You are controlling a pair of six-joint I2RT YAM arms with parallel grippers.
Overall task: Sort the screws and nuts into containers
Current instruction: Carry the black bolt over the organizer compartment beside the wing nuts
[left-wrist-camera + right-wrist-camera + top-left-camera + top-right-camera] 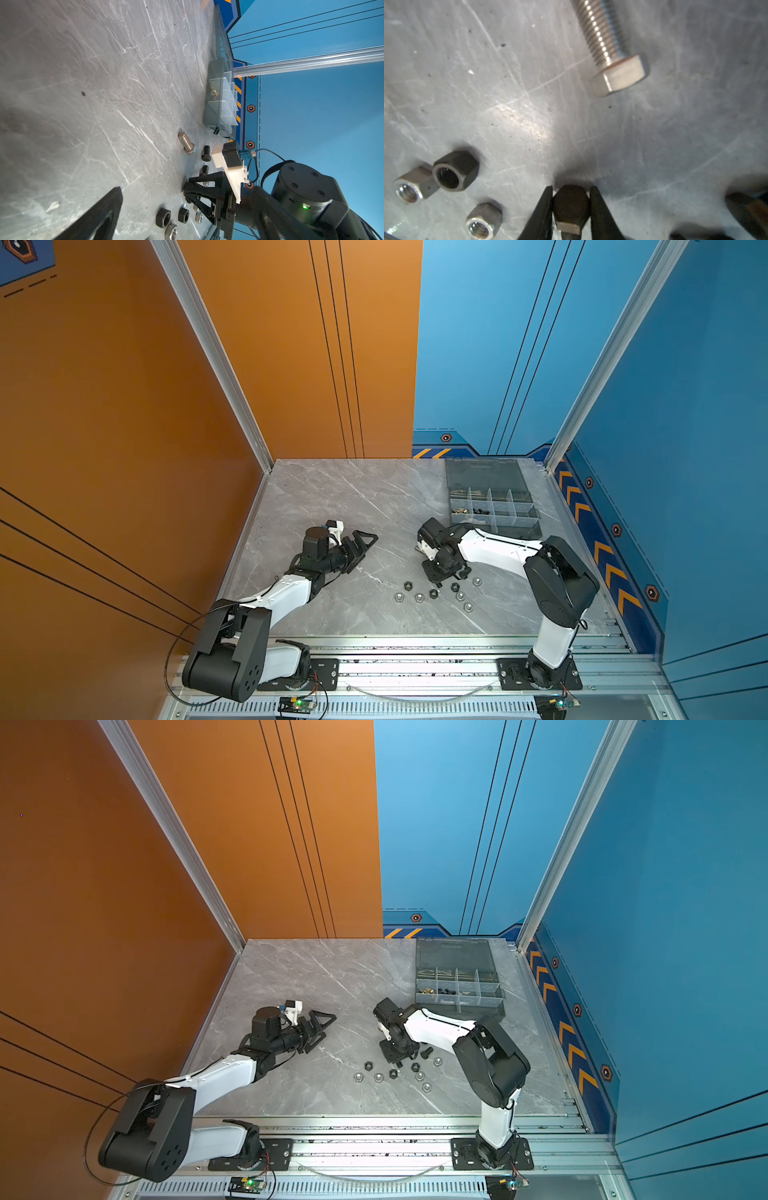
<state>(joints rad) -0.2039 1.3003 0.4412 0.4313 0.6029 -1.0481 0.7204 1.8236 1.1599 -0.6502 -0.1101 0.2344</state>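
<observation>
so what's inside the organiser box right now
In the organiser box, one middle-row compartment holds brass-coloured nuts, the next small black pieces. The rest is too dim to judge. The right arm covers part of its near edge.

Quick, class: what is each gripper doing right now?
Left gripper: open, holding nothing.
Right gripper: shut on the head of a black screw.

No lettering or numbers can be read anywhere. Well off to the outer side of the right pincer (439, 581), the blue wall panel (685, 448) carries painted orange chevron signs (604, 549) and small orange-rimmed black hexagon emblems (616, 529).
</observation>
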